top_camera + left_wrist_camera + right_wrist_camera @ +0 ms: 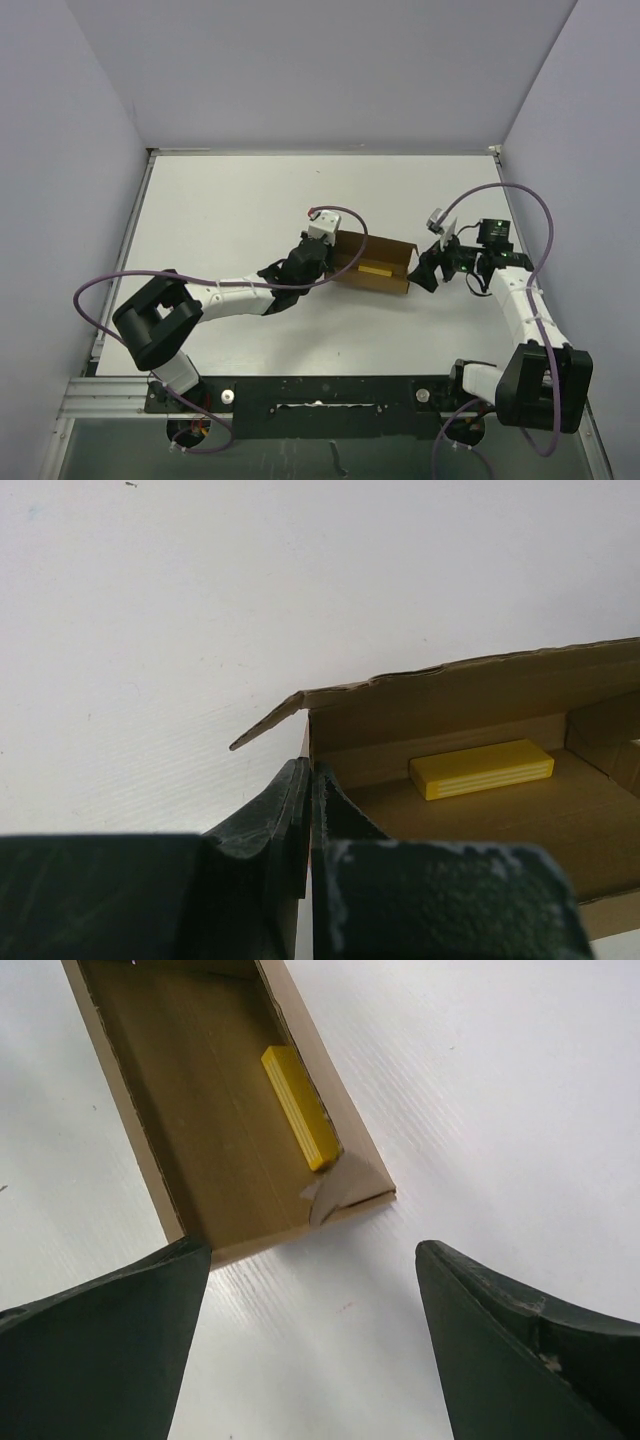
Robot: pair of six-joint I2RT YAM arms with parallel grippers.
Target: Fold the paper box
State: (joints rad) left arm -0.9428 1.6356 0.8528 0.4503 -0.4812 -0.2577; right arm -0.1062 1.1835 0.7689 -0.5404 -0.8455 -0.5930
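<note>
Lying at the middle of the table [230, 210], the paper box [372, 262] runs its long axis from arm to arm: the left gripper [308, 780] is pinched together on its left end wall, the right gripper [312, 1244] stands wide apart just off the right end, touching nothing.

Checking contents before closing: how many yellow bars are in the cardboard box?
1. The yellow bar lies inside the open paper box, against one long wall, toward one end. The other end is in view and empty, so there is just the one.
</note>
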